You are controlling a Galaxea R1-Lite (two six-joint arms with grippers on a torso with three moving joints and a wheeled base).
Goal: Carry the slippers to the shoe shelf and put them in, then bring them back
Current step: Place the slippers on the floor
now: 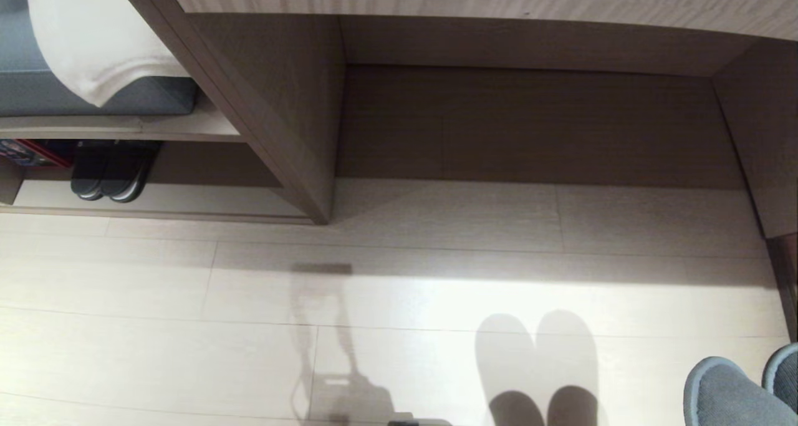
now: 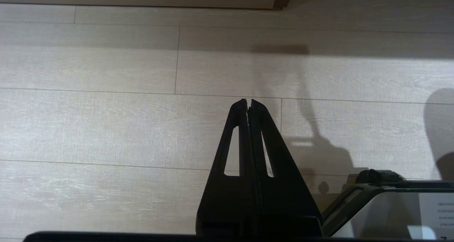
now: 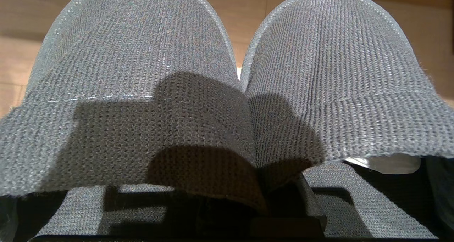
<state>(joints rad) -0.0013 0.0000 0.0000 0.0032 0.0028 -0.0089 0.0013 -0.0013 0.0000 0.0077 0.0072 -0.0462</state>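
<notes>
The right gripper (image 3: pixel 262 196) pinched the grey slippers (image 3: pixel 227 93) by their inner bands, toes hanging beyond it. The left gripper (image 2: pixel 249 105) was pressed together, idle. The carry was probably underway; next, reaching the shoe shelf (image 1: pixel 530 126) ahead.

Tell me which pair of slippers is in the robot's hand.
The grey fabric slippers, pinched together at their inner bands by the right hand. The black pair sits under the bench, untouched.
</notes>
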